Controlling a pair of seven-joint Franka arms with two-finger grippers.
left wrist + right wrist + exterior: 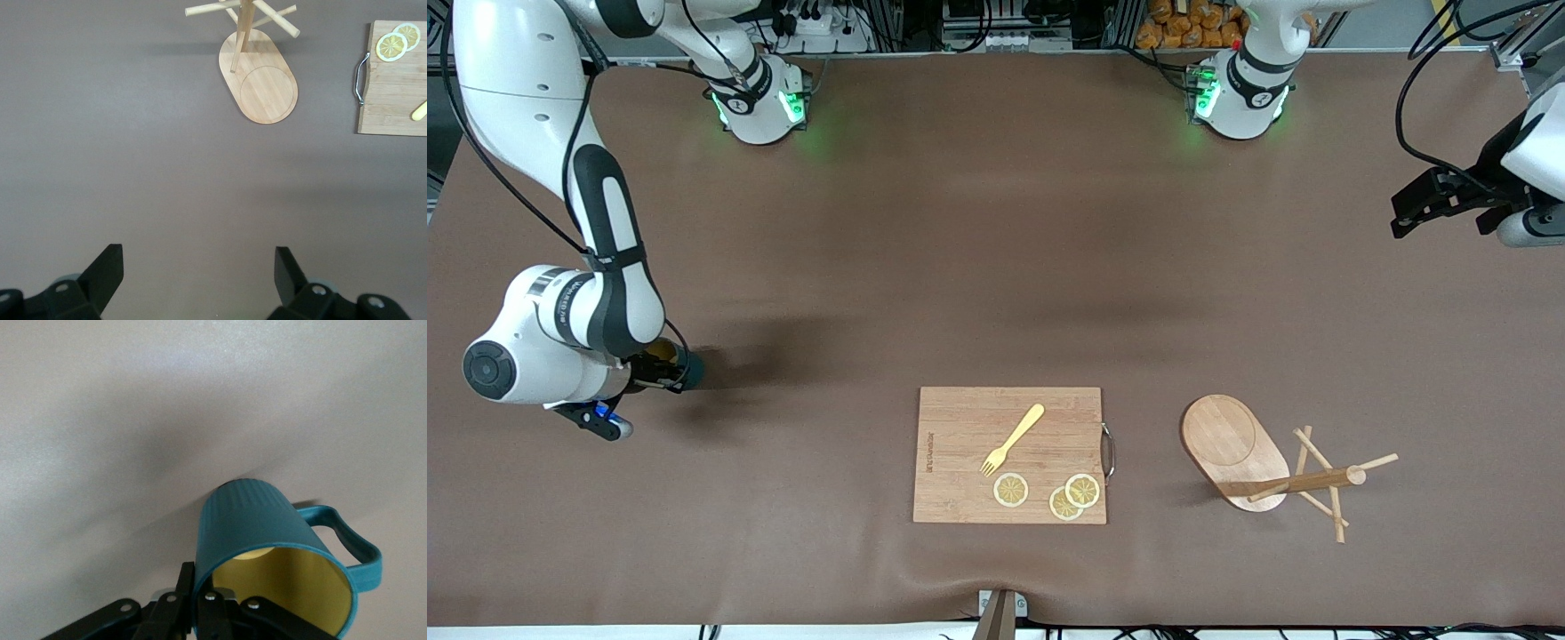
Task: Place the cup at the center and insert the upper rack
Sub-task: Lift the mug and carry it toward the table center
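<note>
While my right gripper sits clamped on the cup's rim at the frame's left edge, the cup rests on the table. At the right edge my left gripper waits, fingers apart. I see the rack lower right, beside the board.

Right pincer clamped shut; left pincer waits spread wide.
</note>
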